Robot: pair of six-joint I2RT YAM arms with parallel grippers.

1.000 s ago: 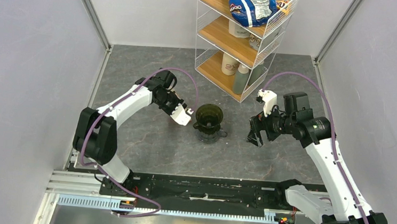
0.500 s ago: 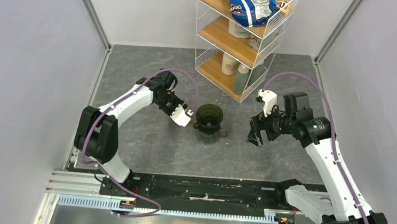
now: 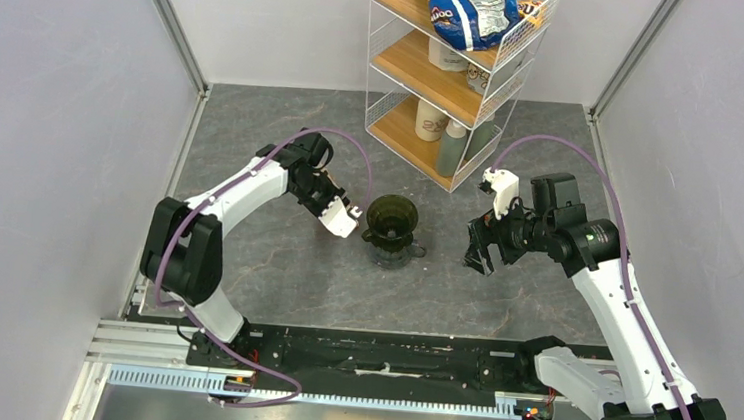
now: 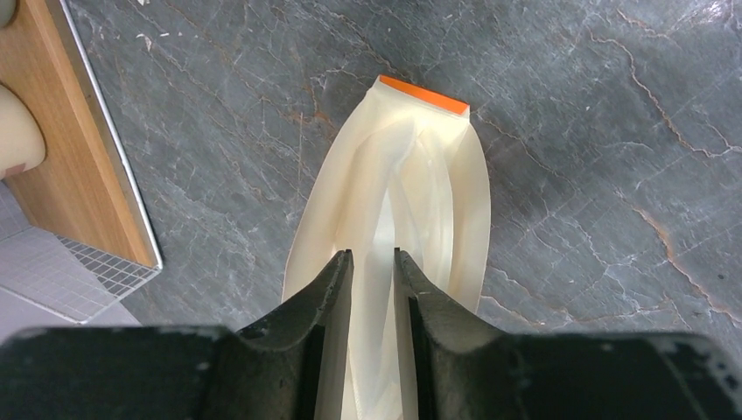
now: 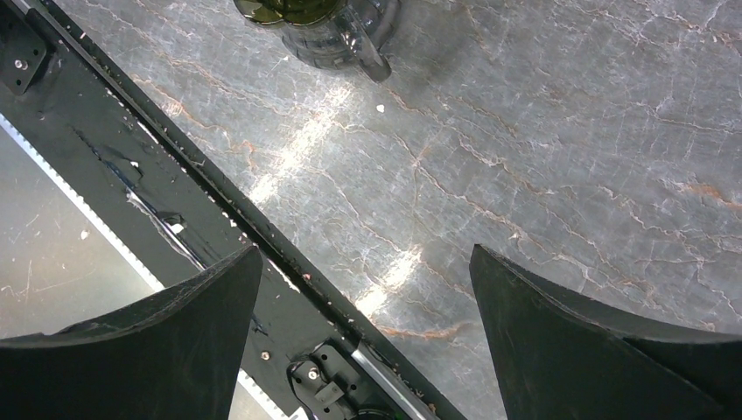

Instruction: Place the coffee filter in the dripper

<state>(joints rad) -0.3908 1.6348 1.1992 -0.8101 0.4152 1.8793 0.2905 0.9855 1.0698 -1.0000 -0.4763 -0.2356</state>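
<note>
On the bench [image 3: 274, 262], the dripper [image 3: 391, 215] sits atop a glass vessel [image 3: 393, 254] at mid-scene, with the right hand [image 5: 363, 254] spread wide and empty to its right. The left hand [image 4: 372, 255], just left of the dripper, is closing on a tan packet [image 4: 420, 175] with an orange end; no loose filter shows. Likely trouble: the whole packet gets carried over instead of one filter, or a careless swing tips the top-heavy stack.

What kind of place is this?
Probably a lab test cell staged as a coffee corner: plain grey panel walls, a wire shelf holding cups and a snack bag, and a dripper.
</note>
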